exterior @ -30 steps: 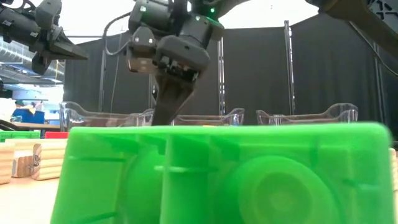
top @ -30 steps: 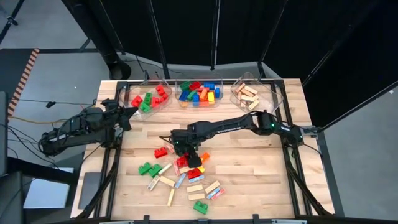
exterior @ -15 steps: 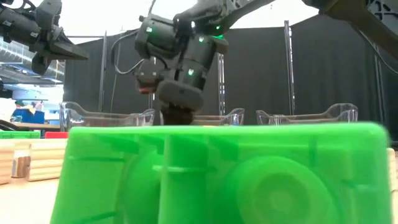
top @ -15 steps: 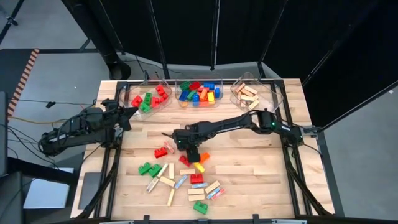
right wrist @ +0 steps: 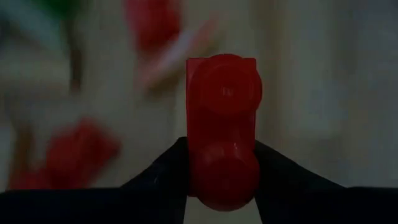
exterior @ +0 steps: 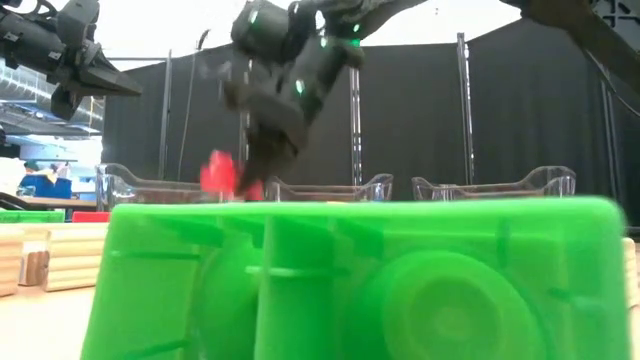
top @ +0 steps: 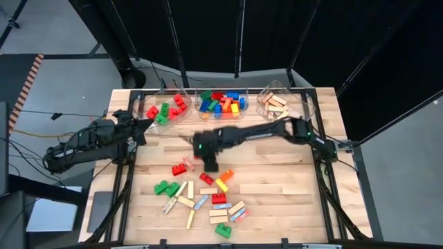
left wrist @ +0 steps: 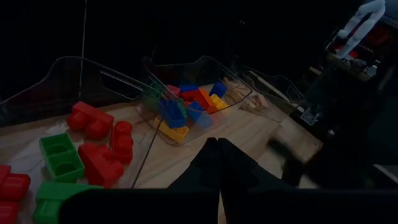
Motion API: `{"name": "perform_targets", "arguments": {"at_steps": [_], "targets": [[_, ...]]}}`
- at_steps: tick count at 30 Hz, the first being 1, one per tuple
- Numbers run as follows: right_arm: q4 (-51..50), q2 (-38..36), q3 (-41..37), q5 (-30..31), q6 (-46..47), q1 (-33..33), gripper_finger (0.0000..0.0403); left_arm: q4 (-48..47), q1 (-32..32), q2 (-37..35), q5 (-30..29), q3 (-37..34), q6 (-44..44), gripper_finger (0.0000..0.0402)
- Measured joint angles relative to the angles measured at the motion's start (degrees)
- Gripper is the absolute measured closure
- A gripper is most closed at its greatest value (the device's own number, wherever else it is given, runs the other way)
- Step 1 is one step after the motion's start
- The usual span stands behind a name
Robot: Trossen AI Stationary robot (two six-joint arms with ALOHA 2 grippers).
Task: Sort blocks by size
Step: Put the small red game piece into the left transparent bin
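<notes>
Two dark jointed arms; right arm (top: 256, 135) shows green lights; left arm (top: 86, 144) trails black cables.

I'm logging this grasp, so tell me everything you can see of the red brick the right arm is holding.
The small red studded plastic brick is glossy, with two round studs facing the wrist camera. The right gripper has its dark fingers pinching the brick's lower end from both sides. It hangs lifted off the wooden table, above the scattered loose blocks.

Table (top: 277, 187) is pale blond wood. The loose blocks (top: 208, 197) on it are red, green, yellow, orange, blue and plain tan — the brick (right wrist: 222, 130) pinched in the black fingers (right wrist: 158, 180) is solid glossy red. Bins (top: 220, 104) are clear.
</notes>
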Motion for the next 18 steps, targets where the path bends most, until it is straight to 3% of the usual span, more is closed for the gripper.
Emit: {"name": "perform_targets", "arguments": {"at_steps": [9,18], "targets": [[26.46,-1.29,2.68,-0.01,9.7,-8.41,0.0257,0.02,0.0,0.0,-0.02,0.0,0.0,0.0399],[26.29,12.63,26.41,-0.27,9.23,-12.78,0.0257,0.02,0.0,0.0,-0.25,0.0,-0.06,0.04]]}}
